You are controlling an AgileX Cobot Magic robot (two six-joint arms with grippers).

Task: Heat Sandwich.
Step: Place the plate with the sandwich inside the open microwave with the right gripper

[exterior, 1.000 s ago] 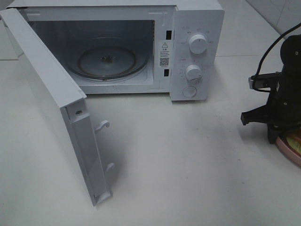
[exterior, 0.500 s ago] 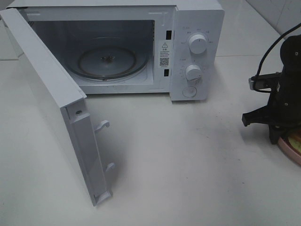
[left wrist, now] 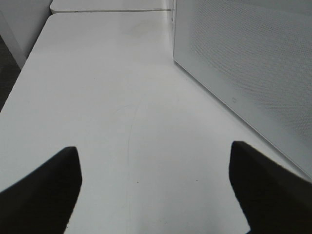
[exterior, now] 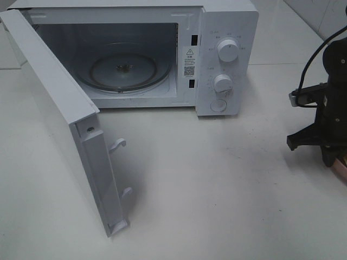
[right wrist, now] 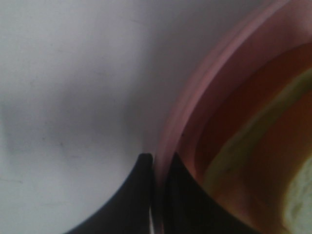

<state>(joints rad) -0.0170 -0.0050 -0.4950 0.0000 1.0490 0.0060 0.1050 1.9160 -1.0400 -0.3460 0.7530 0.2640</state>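
In the right wrist view, the sandwich [right wrist: 298,202] shows as pale bread with a yellow-green edge on the round pink plate [right wrist: 214,97]. My right gripper [right wrist: 157,163] is shut on the plate's rim, one finger outside it and one inside. In the high view, the right gripper [exterior: 331,160] is at the far right edge, and only a sliver of the plate [exterior: 342,172] shows there; the sandwich is out of that view. My left gripper [left wrist: 155,195] is open and empty over the bare table, out of the high view.
The white microwave [exterior: 225,32] stands at the back with its door [exterior: 59,108] swung wide open to the left. Its glass turntable [exterior: 123,70] is bare. A white microwave panel [left wrist: 253,63] stands close beside the left gripper.
My right arm has moved to the right, and the plate has gone with it. The sandwich has left the high view.
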